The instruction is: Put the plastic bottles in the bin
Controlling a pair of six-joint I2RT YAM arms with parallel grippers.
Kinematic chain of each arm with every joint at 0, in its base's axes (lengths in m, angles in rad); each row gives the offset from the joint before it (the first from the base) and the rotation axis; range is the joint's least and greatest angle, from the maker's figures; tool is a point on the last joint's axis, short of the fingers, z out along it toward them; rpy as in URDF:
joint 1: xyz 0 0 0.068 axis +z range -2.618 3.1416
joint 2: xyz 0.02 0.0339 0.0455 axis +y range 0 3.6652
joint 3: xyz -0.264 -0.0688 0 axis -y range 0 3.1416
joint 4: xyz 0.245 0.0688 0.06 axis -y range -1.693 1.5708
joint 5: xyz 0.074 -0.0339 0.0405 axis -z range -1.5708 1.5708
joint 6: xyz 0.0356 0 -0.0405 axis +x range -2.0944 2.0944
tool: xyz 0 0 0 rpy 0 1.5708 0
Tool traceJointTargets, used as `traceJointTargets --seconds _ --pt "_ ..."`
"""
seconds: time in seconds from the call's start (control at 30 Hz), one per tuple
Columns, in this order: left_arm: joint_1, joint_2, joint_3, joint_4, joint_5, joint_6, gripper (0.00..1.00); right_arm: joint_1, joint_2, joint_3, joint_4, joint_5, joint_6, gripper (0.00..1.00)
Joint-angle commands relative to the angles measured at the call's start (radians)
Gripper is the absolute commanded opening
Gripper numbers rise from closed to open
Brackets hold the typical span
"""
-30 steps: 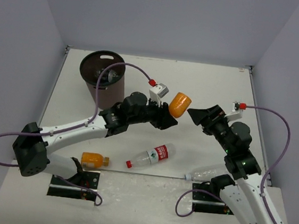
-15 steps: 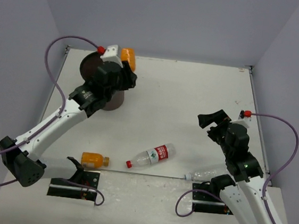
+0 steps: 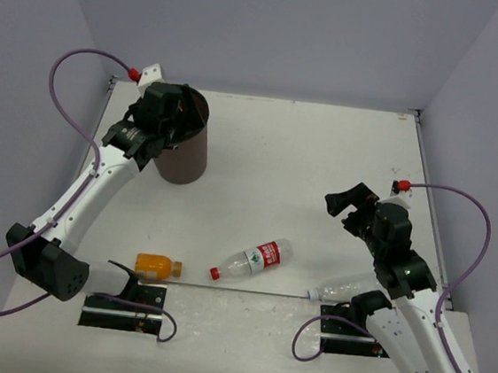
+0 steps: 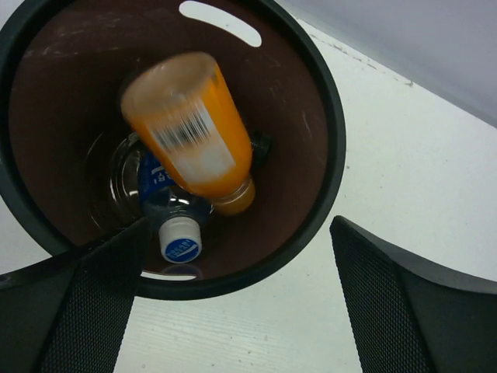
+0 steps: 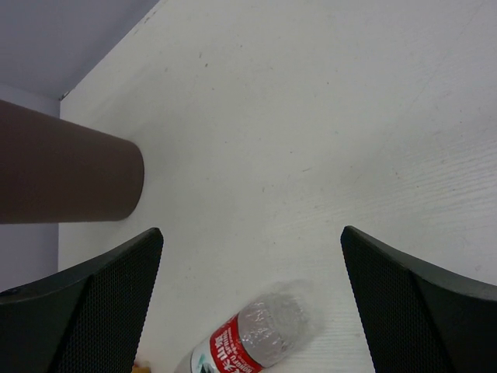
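Note:
My left gripper point(image 3: 173, 113) hangs open above the dark brown bin point(image 3: 184, 155) at the back left. In the left wrist view the left gripper point(image 4: 239, 227) has nothing between its fingers. Below it a blurred orange-filled bottle point(image 4: 191, 134) is free inside the bin point(image 4: 329, 148), above a blue-labelled bottle point(image 4: 178, 238). On the table lie another orange bottle point(image 3: 158, 265), a red-labelled clear bottle point(image 3: 251, 260) and a plain clear bottle point(image 3: 341, 289). My right gripper point(image 3: 347, 200) is open at mid right. In its wrist view the right gripper point(image 5: 250, 231) is above the red-labelled bottle point(image 5: 260, 332).
Grey walls close the white table point(image 3: 305, 157) at the back and both sides. The three loose bottles lie in a row near the front edge, close to both arm bases. The bin's outer wall point(image 5: 70, 167) shows at the left of the right wrist view.
My left arm swung the orange bottle from the table's middle back left over the bin and opened, and the bottle now drops inside. The right arm shifted only slightly.

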Motion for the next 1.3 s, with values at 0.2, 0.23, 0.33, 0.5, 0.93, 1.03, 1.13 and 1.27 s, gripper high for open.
traceJointTargets --seconds 0.2,0.23,0.33,0.5,0.93,1.03,1.13,1.27 --pt "0.007 -0.093 0.010 0.077 0.139 0.111 1.00 0.001 -0.003 0.033 -0.087 -0.145 -0.045 0.99" --pt "0.007 -0.109 -0.015 0.113 0.199 0.153 1.00 0.002 -0.002 0.023 -0.096 -0.176 -0.043 0.99" --pt "0.005 -0.180 -0.085 0.201 0.356 0.238 1.00 0.002 0.002 -0.008 -0.110 -0.272 -0.032 0.99" --pt "0.005 -0.336 -0.309 0.400 0.680 0.260 1.00 0.021 0.023 -0.125 -0.034 -0.497 0.049 0.99" --pt "0.004 -0.513 -0.553 0.443 0.722 0.218 1.00 0.293 0.186 -0.188 0.075 -0.291 0.316 0.99" --pt "0.005 -0.540 -0.560 0.416 0.705 0.222 1.00 0.308 0.209 -0.195 0.077 -0.276 0.362 0.99" --pt "0.005 -0.555 -0.581 0.411 0.677 0.217 1.00 0.323 0.237 -0.183 0.049 -0.255 0.371 0.99" --pt "0.004 -0.552 -0.602 0.413 0.667 0.209 1.00 0.341 0.277 -0.182 0.084 -0.256 0.406 0.99"
